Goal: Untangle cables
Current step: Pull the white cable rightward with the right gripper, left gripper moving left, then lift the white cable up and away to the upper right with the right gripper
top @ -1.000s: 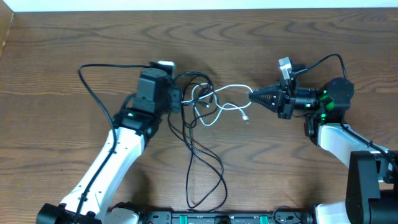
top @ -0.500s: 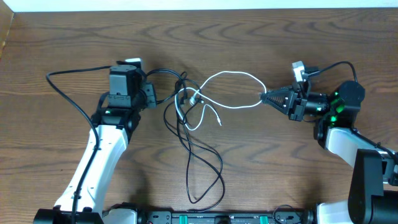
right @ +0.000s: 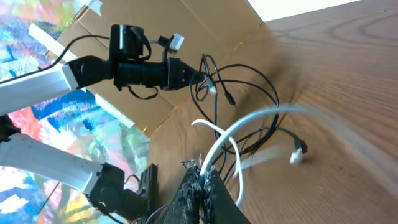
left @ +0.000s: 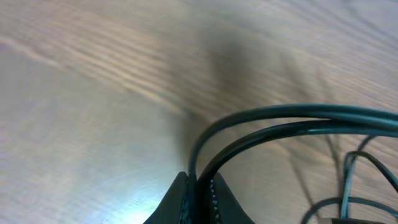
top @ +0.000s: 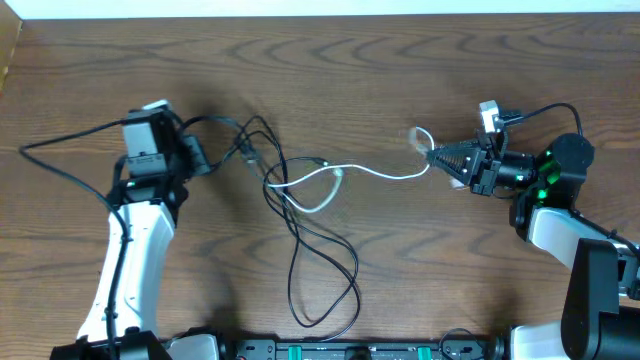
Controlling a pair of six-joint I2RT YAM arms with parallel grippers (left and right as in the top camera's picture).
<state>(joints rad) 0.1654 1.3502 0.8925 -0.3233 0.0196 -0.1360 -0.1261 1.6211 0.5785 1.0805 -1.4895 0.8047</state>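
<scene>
Several thin black cables (top: 300, 235) lie looped on the wooden table, with a long loop reaching toward the front edge. A white cable (top: 370, 172) runs from the black tangle rightward. My left gripper (top: 205, 158) is shut on a black cable (left: 280, 121) at the left of the tangle; two black strands arc out of its jaws (left: 200, 186) in the left wrist view. My right gripper (top: 434, 157) is shut on the white cable (right: 224, 140) at the right, with a small white loop just behind the fingertips. Its jaws (right: 202, 177) show in the right wrist view.
The thicker black lead of my left arm (top: 70, 140) curves across the table's left side. A lead of my right arm (top: 545, 112) arcs at the far right. The table's back edge (top: 320, 14) runs along the top. The left arm (right: 93, 68) shows in the right wrist view.
My left gripper has pulled left with the black cable, my right gripper slightly right with the white one. The white cable has stretched out almost straight and the tangle has spread.
</scene>
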